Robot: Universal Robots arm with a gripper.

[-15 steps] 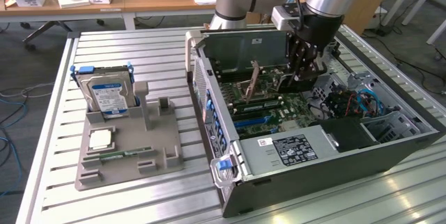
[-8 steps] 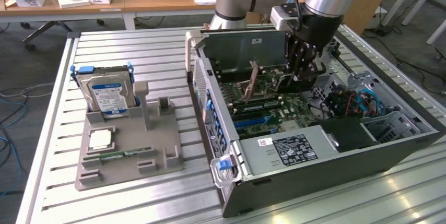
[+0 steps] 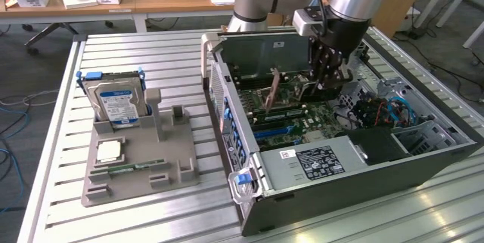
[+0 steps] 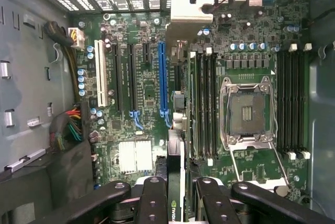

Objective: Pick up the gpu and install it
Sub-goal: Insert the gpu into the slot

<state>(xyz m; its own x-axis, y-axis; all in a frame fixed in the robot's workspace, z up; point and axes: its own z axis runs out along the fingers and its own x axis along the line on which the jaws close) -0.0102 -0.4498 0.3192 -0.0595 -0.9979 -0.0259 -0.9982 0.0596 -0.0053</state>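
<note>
We see the gpu [image 4: 177,174] edge-on and upright inside the computer case [image 3: 363,192], silver bracket at one end, near the long blue slot [image 4: 162,77].

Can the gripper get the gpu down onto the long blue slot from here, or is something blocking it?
Probably yes. The gripper, shut on the gpu, hangs inside the open case above the motherboard. The blue slot looks empty, with nothing visible over it.

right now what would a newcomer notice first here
An open computer case sits at the exterior view's right, the gripper down inside it, shut on the gpu held edge-on over the motherboard near the blue slot. At that view's left, a hard drive stands upright in a grey holder.
</note>
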